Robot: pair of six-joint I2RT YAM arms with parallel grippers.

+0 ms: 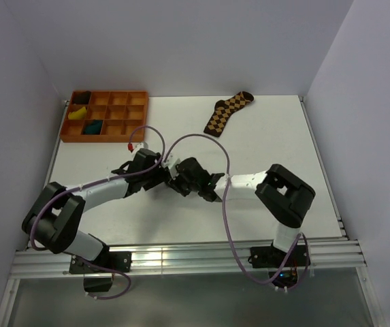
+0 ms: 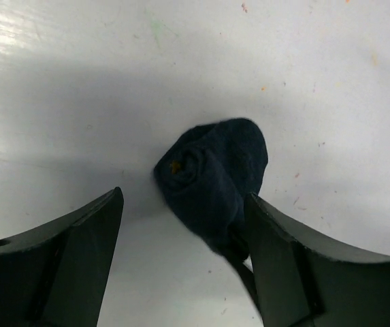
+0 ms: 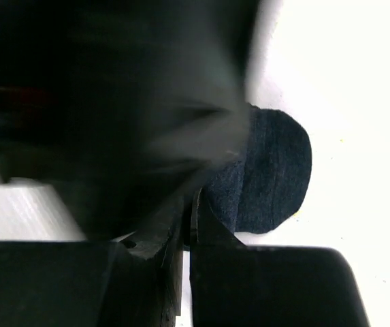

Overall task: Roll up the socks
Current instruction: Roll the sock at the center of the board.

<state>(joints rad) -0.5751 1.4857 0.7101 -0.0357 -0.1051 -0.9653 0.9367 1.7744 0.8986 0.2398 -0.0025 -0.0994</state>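
Where the two arms meet: left gripper [image 2: 184, 197], fingers spread apart, straddling the rolled sock [image 2: 215, 177]. The bundle lies on the table [image 2: 79, 82] between them, closer to the right-hand finger, long axis slanting along the fingers. Right gripper [image 3: 189, 204], fingers together, apparently pinching the bundle's edge; the nearer arm.

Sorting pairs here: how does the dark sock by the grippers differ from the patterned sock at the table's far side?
The dark sock is one dark colour; the patterned sock has brown-and-orange diamonds. The dark sock is rolled into a bundle; the patterned sock lies flat, unrolled. Both rest on the white table.
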